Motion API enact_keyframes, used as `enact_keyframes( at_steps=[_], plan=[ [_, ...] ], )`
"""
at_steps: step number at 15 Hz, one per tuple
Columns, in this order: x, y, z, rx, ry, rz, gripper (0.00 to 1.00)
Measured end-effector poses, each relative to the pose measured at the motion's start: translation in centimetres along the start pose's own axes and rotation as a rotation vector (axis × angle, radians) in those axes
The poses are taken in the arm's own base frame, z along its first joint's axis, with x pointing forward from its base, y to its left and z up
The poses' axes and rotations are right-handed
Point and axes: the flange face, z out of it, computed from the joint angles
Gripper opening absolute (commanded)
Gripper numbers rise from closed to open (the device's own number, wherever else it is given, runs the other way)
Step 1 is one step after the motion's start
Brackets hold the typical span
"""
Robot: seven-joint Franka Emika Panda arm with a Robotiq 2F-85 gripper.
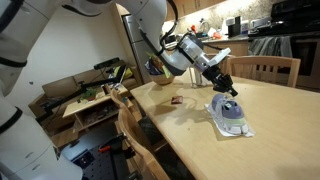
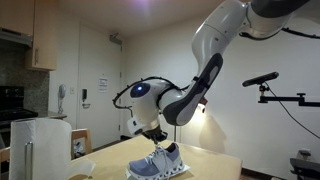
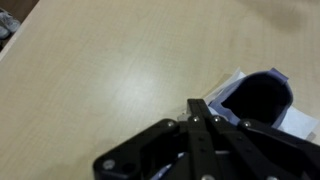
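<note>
The gripper (image 3: pixel 203 112), fingers pressed nearly together on nothing visible, is hovering just above the sneaker (image 1: pixel 230 118) lying right of centre on the table (image 1: pixel 280 105), seemingly lining up at the top of its laces; gripping it would call for spreading first.

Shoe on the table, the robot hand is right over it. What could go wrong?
1. The hand hangs shut just above the shoe. Coming down like that, it might squash the soft top instead of grabbing it.
2. The shoe lies loose on the smooth table, so a bump might slide it or tip it over.
</note>
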Motion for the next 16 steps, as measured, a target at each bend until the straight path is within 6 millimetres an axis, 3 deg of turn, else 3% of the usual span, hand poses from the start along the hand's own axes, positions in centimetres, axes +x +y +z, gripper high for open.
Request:
enact_keyframes(
  at_steps=[2,3,12,15,16],
  plan=[
    [0.03,-0.03,-0.01,0.004,-0.002,-0.001,0.15],
    [0.06,-0.05,-0.01,0.006,-0.002,-0.004,0.34],
    [0.91,-0.08,-0.49,0.03,0.051,-0.128,0.99],
    [0.92,-0.08,-0.5,0.031,0.054,-0.142,1.0],
    [0.92,-0.08,-0.49,0.031,0.054,-0.145,0.85]
  ],
)
